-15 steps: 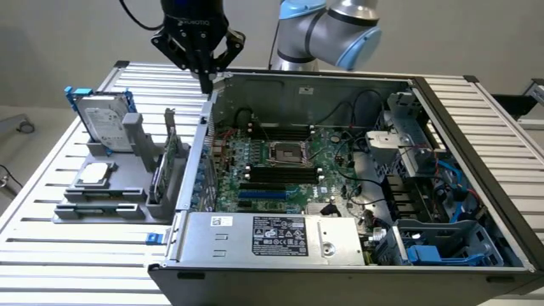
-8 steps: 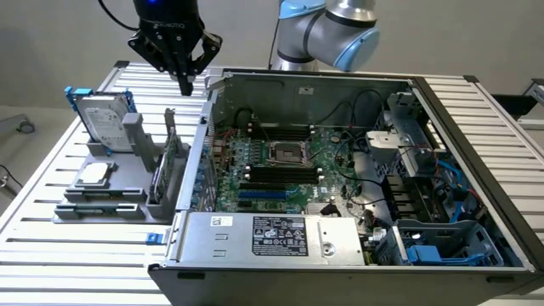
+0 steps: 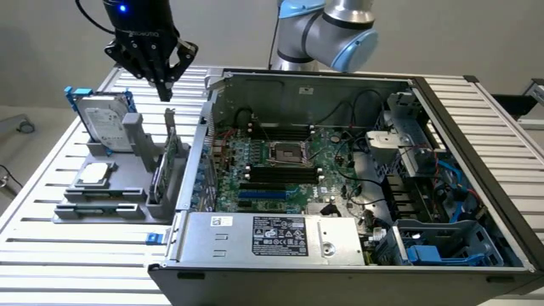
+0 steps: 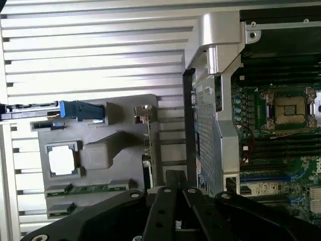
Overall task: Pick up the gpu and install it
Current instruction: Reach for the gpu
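Your end effector [image 3: 165,94] hangs fingers together, empty, right above the gpu [image 3: 168,159]. Card stands on edge in the grey holder [image 3: 98,213] on the table [image 3: 51,255], probably so its top edge stays exposed for a pinch.

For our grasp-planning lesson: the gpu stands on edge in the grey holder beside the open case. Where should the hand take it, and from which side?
Probably the top edge of the gpu, from straight above, where the hand hangs. The card stands upright and thin in the grey holder, its lower part in the slot, so only the flat faces near the top offer a pinch.
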Available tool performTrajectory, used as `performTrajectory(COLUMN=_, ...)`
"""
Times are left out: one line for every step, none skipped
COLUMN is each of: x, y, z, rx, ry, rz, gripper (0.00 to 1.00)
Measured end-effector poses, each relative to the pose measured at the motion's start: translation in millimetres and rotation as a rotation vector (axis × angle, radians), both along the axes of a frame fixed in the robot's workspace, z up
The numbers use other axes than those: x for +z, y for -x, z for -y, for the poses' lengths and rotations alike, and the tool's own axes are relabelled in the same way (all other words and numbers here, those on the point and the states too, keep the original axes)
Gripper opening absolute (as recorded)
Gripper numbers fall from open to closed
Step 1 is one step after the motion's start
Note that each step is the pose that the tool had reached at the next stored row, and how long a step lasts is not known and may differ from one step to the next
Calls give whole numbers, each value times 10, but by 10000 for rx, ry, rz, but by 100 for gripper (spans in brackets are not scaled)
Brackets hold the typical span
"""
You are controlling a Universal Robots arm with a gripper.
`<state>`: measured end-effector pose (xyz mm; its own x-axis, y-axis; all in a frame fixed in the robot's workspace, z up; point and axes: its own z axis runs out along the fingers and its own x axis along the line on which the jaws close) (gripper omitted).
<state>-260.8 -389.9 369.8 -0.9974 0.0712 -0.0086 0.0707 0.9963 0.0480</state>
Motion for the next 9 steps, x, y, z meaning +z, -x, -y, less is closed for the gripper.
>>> performTrajectory(x=-15, y=21, z=5, rx=2, ry=-1, rz=-21, gripper=11)
performTrajectory(x=-29, y=34, z=12, rx=7, ry=-2, rz=-48, gripper=11)
performTrajectory(x=-39, y=40, z=21, rx=17, ry=-1, rz=-88, gripper=11)
performTrajectory(x=-50, y=45, z=32, rx=30, ry=-1, rz=-135, gripper=11)
performTrajectory(x=-58, y=47, z=44, rx=47, ry=0, rz=-188, gripper=11)
performTrajectory(x=-67, y=48, z=57, rx=67, ry=1, rz=-242, gripper=11)
performTrajectory(x=-77, y=49, z=71, rx=88, ry=0, rz=-298, gripper=11)
performTrajectory(x=-85, y=50, z=84, rx=109, ry=1, rz=-349, gripper=11)
performTrajectory(x=-92, y=51, z=96, rx=135, ry=2, rz=-396, gripper=11)
